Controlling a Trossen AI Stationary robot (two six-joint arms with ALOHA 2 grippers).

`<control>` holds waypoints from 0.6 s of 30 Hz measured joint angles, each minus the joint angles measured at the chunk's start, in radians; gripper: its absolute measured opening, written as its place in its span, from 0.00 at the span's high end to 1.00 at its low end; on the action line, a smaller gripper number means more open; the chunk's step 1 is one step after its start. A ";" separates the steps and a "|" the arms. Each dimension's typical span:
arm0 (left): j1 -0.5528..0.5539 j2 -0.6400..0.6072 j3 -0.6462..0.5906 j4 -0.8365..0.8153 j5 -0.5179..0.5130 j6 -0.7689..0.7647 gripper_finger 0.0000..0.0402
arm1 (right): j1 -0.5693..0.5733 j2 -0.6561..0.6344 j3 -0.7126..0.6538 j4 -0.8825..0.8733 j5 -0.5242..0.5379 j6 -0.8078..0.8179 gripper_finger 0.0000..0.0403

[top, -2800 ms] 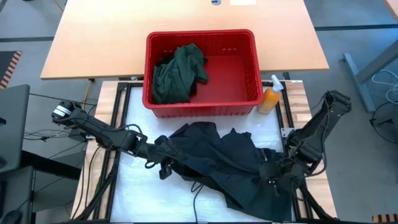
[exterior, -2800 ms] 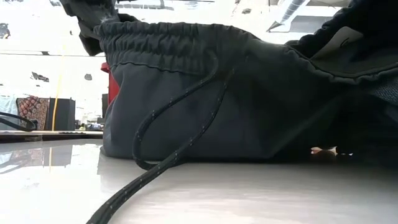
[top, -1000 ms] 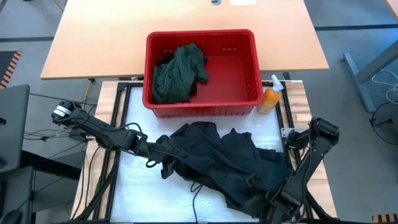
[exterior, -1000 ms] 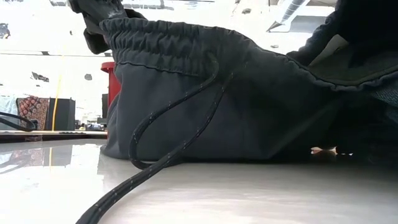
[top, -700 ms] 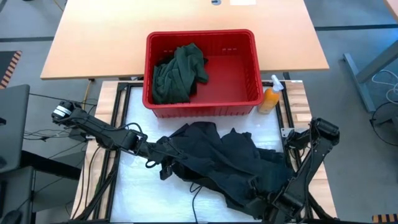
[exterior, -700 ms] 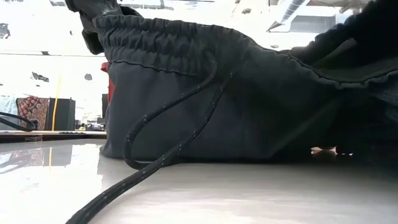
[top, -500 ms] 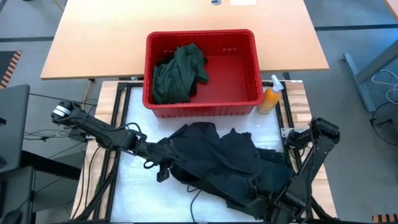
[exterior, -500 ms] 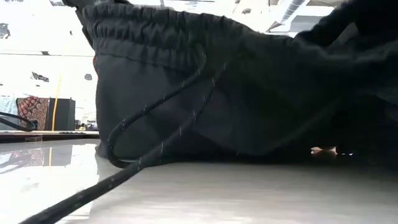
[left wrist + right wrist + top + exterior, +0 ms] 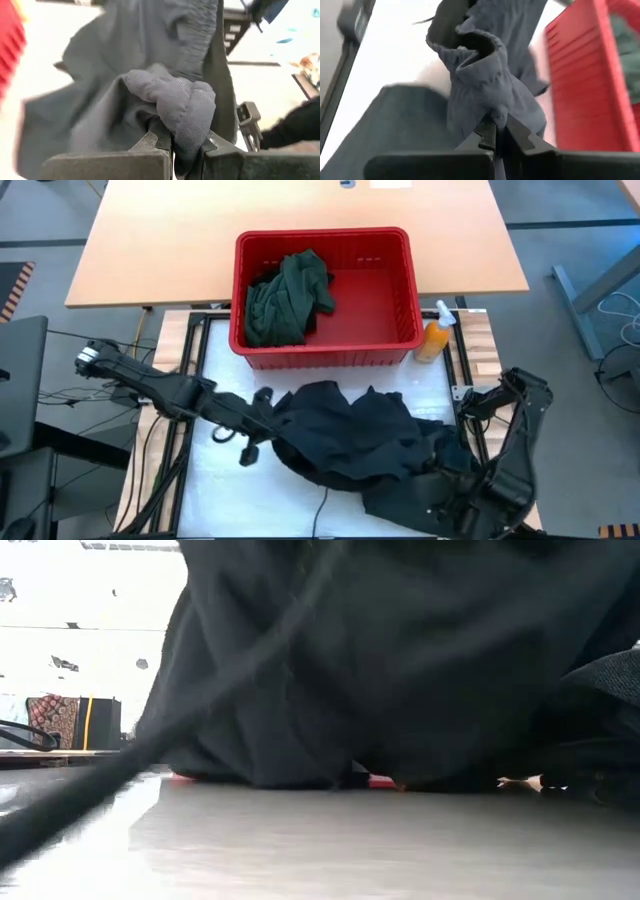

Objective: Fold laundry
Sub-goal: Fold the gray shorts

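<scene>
Both end effectors are clamped on the same dark garment (image 9: pixel 350 435), which lies bunched on the white surface (image 9: pixel 220 490) just in front of the red basket (image 9: pixel 325 292). Left end effector (image 9: pixel 262 408) sits at the garment's edge nearest the basket's left front corner, and its wrist view shows the fingers (image 9: pixel 160 137) pinched narrow around a thick roll of grey ribbed cloth (image 9: pixel 180 102). Right end effector (image 9: pixel 440 500) is at the garment's far side from the basket, toward the right front of the surface; its wrist view shows the fingers (image 9: pixel 490 132) closed on a gathered elastic hem (image 9: pixel 480 75), with the basket's red wall (image 9: pixel 585 75) beyond. A thin dark drawstring (image 9: pixel 322 505) trails from the garment across the white surface, away from the basket. In the low view the garment (image 9: pixel 400 660) hangs as a dark mass filling most of the frame, blocking nearly all of the basket, of which only a red sliver (image 9: pixel 380 781) shows at the surface line, and a blurred cord (image 9: pixel 90 790) crosses the foreground. Inside the basket one green garment (image 9: pixel 285 300) lies crumpled against its left wall. One orange spray bottle (image 9: pixel 435 335) stands just beside the basket's right front corner. In all: three garments, one basket, one bottle, two arms.
</scene>
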 joint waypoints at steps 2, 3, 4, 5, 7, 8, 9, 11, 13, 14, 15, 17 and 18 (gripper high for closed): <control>0.000 -0.047 0.024 -0.025 -0.034 0.024 0.99 | 0.003 -0.027 0.010 0.004 0.082 0.040 0.93; 0.000 -0.071 0.033 -0.030 -0.052 0.032 0.99 | 0.003 -0.042 0.011 0.004 0.120 0.060 0.92; 0.000 -0.097 0.042 -0.027 -0.072 0.043 0.99 | 0.003 -0.055 0.011 0.007 0.158 0.074 0.92; 0.000 -0.121 0.050 -0.022 -0.091 0.052 0.99 | 0.004 -0.066 0.011 0.020 0.198 0.078 0.91; 0.000 -0.172 0.061 -0.010 -0.126 0.070 0.99 | 0.008 -0.085 0.010 0.056 0.284 0.062 0.91; 0.000 -0.197 0.063 -0.002 -0.145 0.077 0.99 | 0.009 -0.093 0.010 0.076 0.324 0.044 0.91; 0.000 -0.221 0.065 0.000 -0.164 0.079 0.99 | 0.011 -0.103 0.010 0.095 0.365 0.024 0.92; 0.000 -0.266 0.065 -0.007 -0.213 0.067 0.99 | 0.017 -0.121 0.010 0.116 0.431 -0.007 0.92; 0.000 -0.299 0.065 -0.017 -0.254 0.051 0.99 | 0.018 -0.132 0.010 0.119 0.479 -0.015 0.92; 0.000 -0.311 0.065 -0.027 -0.261 0.049 0.99 | 0.016 -0.134 0.010 0.115 0.500 -0.016 0.92; 0.000 -0.320 0.065 -0.036 -0.264 0.049 0.99 | 0.011 -0.134 0.010 0.114 0.521 -0.018 0.92; 0.000 -0.330 0.065 -0.054 -0.265 0.048 0.99 | 0.002 -0.134 0.010 0.105 0.567 -0.020 0.92; 0.000 -0.332 0.065 -0.061 -0.265 0.044 0.99 | -0.003 -0.134 0.010 0.098 0.583 -0.022 0.92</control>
